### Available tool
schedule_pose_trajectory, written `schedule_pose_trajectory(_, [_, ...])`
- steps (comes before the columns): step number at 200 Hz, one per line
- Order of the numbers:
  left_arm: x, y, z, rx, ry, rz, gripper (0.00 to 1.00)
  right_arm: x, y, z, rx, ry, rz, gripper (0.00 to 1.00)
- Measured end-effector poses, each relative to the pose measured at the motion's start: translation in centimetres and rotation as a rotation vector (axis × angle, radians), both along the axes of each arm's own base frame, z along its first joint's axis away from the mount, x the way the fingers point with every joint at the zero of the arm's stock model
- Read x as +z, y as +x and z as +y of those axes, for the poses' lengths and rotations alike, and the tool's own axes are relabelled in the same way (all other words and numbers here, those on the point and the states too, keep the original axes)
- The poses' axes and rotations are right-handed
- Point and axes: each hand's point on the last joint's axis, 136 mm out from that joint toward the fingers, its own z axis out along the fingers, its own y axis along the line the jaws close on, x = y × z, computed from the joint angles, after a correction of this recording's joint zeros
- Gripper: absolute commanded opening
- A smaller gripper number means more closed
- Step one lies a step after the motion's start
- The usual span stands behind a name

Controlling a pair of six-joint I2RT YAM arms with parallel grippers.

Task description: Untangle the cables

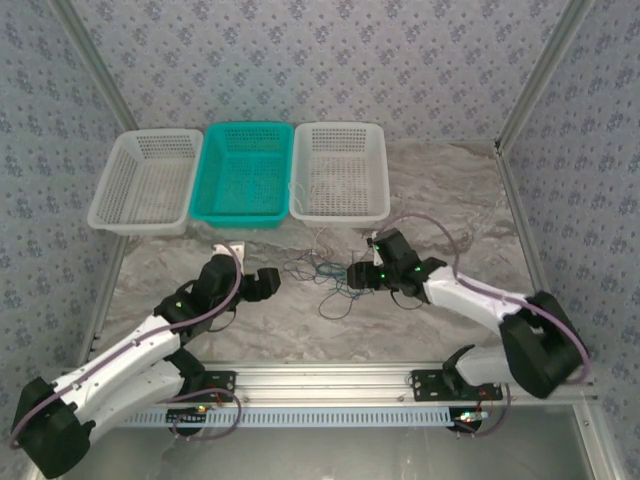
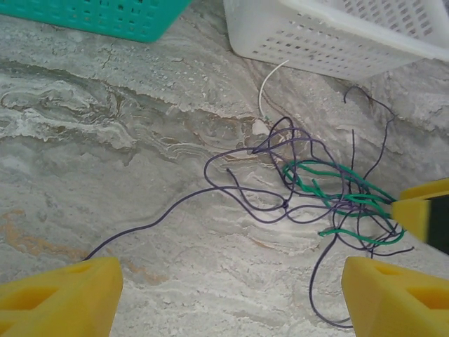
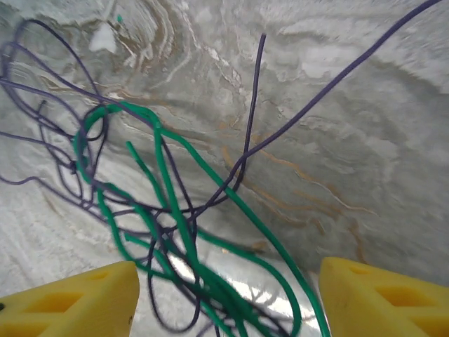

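Cables (image 2: 309, 189) one tangled clump on counter (image 1: 250, 330), green and dark strands interlaced; none separated yet. Left pincer (image 2: 224, 302) wide, empty. Right pincer (image 3: 224, 302) wide astride clump, apparently not gripping.

The cables (image 1: 318, 272) lie in one loose tangle on the marbled tabletop (image 1: 450, 180), near the white basket (image 2: 337, 42). Thin dark purple-grey wires (image 3: 255, 91) loop and cross through bright green ones (image 3: 168, 175), knotted together at the middle. One dark strand trails away to the left, and a thin white wire (image 2: 262, 95) curves toward the basket
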Motion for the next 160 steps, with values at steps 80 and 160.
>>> schedule_pose_trajectory(80, [1.6, -0.5, 0.6, 0.038, -0.07, -0.019, 0.82, -1.2, -1.1, 3.2, 0.128, 0.001, -0.017, 0.0])
schedule_pose_trajectory(160, [-0.8, 1.2, 0.0, 0.211, -0.465, 0.165, 0.81, 4.7, -3.3, 6.0, 0.238, 0.247, -0.053, 0.0])
